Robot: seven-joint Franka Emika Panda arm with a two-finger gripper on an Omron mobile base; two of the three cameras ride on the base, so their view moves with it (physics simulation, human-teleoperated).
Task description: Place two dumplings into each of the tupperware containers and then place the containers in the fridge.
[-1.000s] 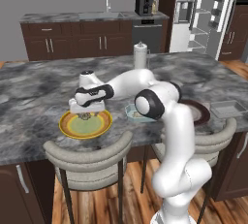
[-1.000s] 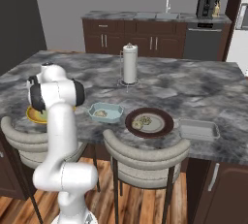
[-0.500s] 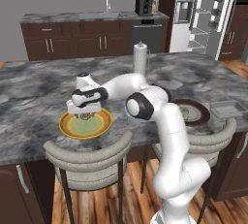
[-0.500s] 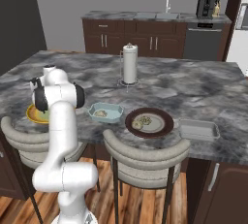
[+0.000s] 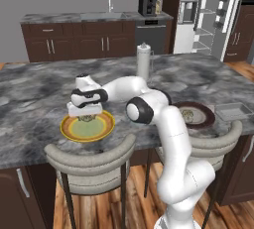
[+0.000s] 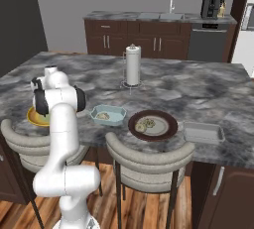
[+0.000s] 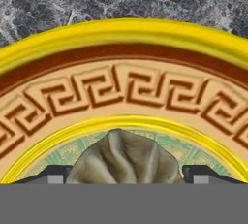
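Marbled grey bench [image 5: 34, 109] carries the yellow plate [image 5: 74, 133]; the hand [image 7: 124, 175] hangs low over it. Its spread fingertips [image 7: 53, 174] straddle a dumpling [image 7: 125, 160] directly ahead, not yet pinching

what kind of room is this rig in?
A home kitchen, rendered. A grey marble island counter with bar stools, dark wood cabinets with a sink faucet along the back wall, and an open fridge.

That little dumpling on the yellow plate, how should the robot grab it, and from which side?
Best from straight above, pinching the dumpling across its plump middle. It is a small rounded lump lying flat on the yellow plate, whose raised rim blocks any sideways approach. The gripper already hangs over it, one of its fingers on either side.
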